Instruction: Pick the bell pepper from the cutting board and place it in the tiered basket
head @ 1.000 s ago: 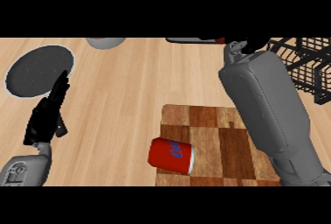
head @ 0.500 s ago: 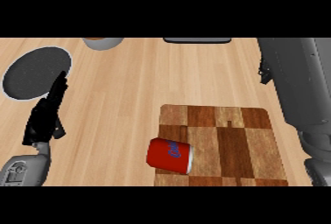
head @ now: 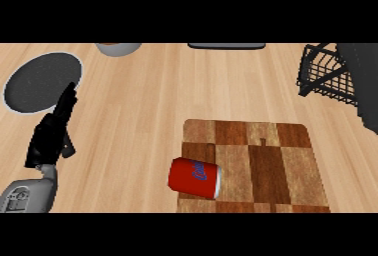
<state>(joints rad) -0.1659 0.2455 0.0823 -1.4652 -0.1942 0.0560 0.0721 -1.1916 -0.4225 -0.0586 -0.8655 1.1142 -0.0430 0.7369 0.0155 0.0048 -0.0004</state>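
A light wooden counter (head: 148,100) carries a checkered cutting board (head: 273,155) at lower right and a dark round plate (head: 40,82) at far left. A black wire tiered basket (head: 328,75) stands at the right edge; a grey bowl (head: 118,48) sits at the far edge.

Board and basket on the counter

Checkered wooden cutting board (head: 255,167) lies flat at five o'clock; black wire tiered basket (head: 328,75) stands at two o'clock.
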